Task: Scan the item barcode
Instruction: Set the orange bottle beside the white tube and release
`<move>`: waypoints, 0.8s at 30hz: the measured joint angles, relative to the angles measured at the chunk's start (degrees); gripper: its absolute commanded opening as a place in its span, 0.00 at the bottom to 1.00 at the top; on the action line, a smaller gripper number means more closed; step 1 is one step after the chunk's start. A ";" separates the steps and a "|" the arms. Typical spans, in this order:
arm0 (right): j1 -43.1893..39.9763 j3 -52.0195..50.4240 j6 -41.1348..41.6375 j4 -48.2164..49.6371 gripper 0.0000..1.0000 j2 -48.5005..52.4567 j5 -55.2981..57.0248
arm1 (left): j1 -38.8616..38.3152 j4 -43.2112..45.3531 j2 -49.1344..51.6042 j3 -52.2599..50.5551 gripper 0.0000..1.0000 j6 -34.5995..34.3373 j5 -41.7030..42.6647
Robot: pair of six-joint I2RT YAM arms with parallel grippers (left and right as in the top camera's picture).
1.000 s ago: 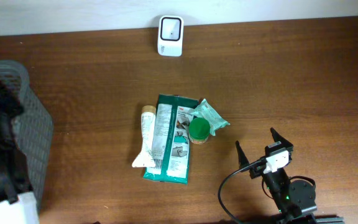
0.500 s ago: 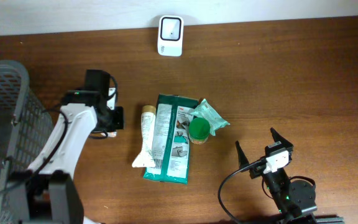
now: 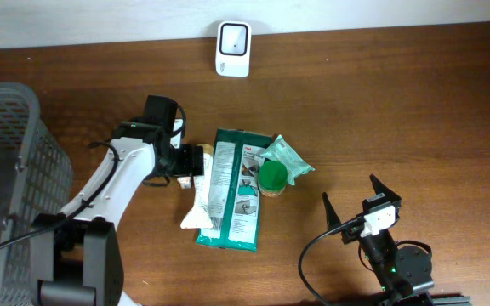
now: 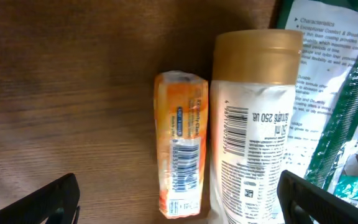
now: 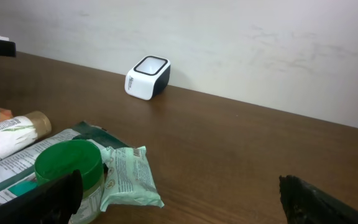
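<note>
A small orange packet (image 4: 180,143) lies flat on the wood with its barcode facing up. It touches a white tube with a gold cap (image 4: 253,124), (image 3: 200,183). My left gripper (image 4: 179,202), (image 3: 184,161) hovers open over both, one finger on each side and nothing held. The white scanner (image 3: 233,38), (image 5: 147,78) stands at the table's far edge by the wall. My right gripper (image 5: 179,199), (image 3: 353,197) rests open and empty at the front right, facing the pile.
A dark green pouch (image 3: 235,191), a green-lidded jar (image 3: 272,177), (image 5: 68,165) and a pale green packet (image 3: 289,160), (image 5: 129,177) lie piled beside the tube. A grey wire basket (image 3: 24,170) stands at the left edge.
My left arm has swung right from the basket to the pile's left side, and its jaws now stand open over the orange packet. The right arm has not moved.
</note>
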 measured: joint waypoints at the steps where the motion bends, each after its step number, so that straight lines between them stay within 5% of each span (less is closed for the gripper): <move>1: 0.00 0.00 0.04 0.00 0.98 0.00 0.00 | 0.00 -0.22 0.02 0.13 0.99 0.44 -0.02; 11: 0.00 0.00 0.04 0.00 0.98 0.00 0.00 | 6.43 -20.20 -8.48 19.37 0.99 13.90 -0.31; 17: 0.00 0.00 0.02 0.00 0.98 0.00 0.00 | 25.09 -17.94 -10.36 21.03 0.99 21.46 -0.79; 24: 0.00 0.00 0.02 0.00 0.98 0.00 0.00 | 32.09 -17.22 -10.40 21.03 0.99 26.82 0.39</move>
